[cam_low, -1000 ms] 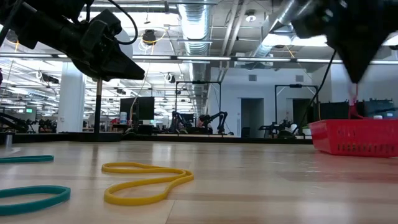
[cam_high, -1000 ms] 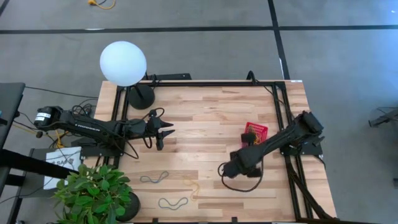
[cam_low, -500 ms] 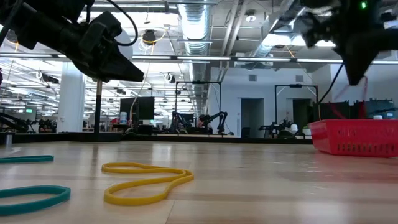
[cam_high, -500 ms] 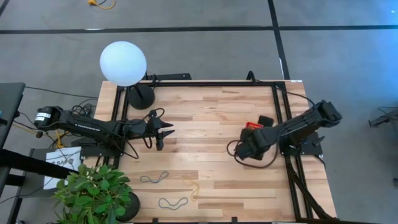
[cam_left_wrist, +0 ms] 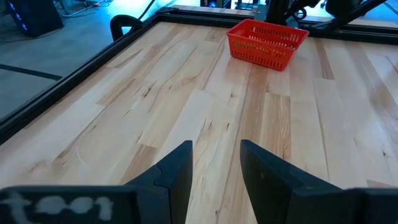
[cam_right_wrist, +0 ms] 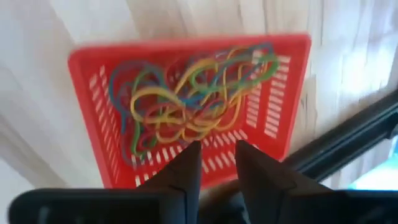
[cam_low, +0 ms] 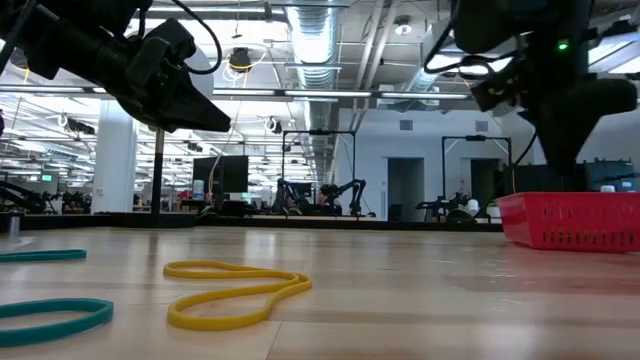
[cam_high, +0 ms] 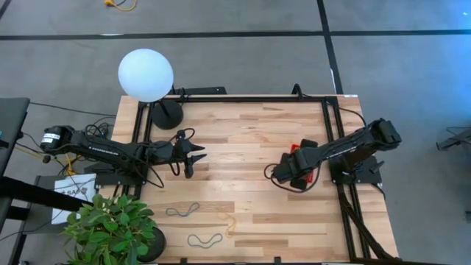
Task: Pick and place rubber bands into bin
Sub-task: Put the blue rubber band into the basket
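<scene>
The red bin [cam_right_wrist: 186,106] holds a tangle of several rubber bands [cam_right_wrist: 186,99]. It stands on the table's right half [cam_high: 310,177], red-walled in the low view [cam_low: 570,220] and far off in the left wrist view [cam_left_wrist: 267,42]. My right gripper [cam_right_wrist: 217,165] hangs right over the bin [cam_high: 297,163], pointing down and open by a narrow gap with nothing between the fingers. Three more bands lie flat near the table's near edge: bluish [cam_high: 182,211], yellow [cam_high: 229,221] [cam_low: 237,290] and green [cam_high: 204,240]. My left gripper [cam_high: 194,157] [cam_left_wrist: 216,155] waits open over the table's left half.
A lamp with a white globe [cam_high: 146,73] and black round base [cam_high: 166,114] stands at the far left corner. A potted plant [cam_high: 110,224] overhangs the near left corner. Black frame rails [cam_high: 327,125] run along the table's far and right edges. Bare wood lies between the arms.
My right gripper has travelled a short way toward the table's far edge, ending over the bin. In the low view it has come lower, down to the bin's rim. The left arm and the bands on the table have kept still.
</scene>
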